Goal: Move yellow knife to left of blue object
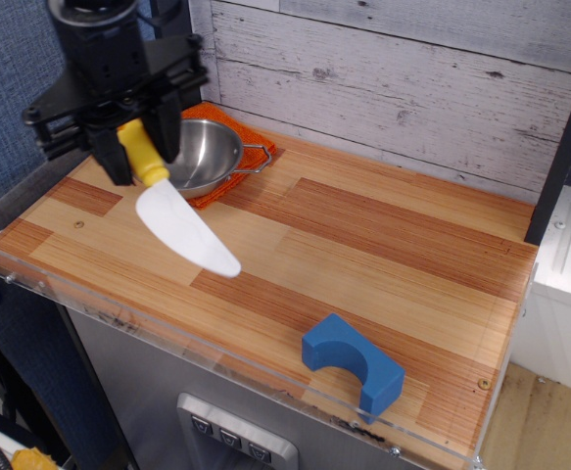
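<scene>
The gripper (135,147) hangs over the back left corner of the tabletop (383,245), its jaws clenched on the yellow handle of the knife (172,208). The knife is in the air: handle up between the jaws, white blade slanting down and toward the front right, its tip above the boards near the front left part of the tabletop. The tip is clear of the wood.

The blue block (352,364) lies at the front edge, toward the right, with its arch facing the front. It is well apart from the knife, off along roughly the line the blade already points.

So the knife is already left of the block, but far from it. By my judgement the coming move is a turn and a slight lowering about where it is. The blade's long axis points at the block.

A steel bowl (203,154) on an orange cloth (234,171) sits just behind the gripper.
</scene>
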Action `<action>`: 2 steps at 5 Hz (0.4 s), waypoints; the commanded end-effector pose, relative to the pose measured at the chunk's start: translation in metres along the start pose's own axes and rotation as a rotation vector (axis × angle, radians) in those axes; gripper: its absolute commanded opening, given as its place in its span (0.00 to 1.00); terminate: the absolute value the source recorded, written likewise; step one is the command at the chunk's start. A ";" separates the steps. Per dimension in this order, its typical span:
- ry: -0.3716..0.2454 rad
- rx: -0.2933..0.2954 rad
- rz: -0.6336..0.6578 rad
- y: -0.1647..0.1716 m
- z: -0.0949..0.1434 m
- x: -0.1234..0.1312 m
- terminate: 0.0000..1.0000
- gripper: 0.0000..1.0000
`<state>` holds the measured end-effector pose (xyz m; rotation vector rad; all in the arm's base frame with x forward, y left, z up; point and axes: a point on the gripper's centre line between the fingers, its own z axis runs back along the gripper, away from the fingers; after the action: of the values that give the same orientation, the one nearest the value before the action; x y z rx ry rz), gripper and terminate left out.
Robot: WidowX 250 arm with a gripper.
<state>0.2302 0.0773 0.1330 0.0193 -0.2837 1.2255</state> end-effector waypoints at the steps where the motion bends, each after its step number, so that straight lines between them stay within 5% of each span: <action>1: -0.050 0.038 0.218 -0.013 -0.010 -0.002 0.00 0.00; 2: -0.026 0.052 0.255 -0.011 -0.031 0.001 0.00 0.00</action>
<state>0.2446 0.0901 0.0967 0.0569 -0.2509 1.4862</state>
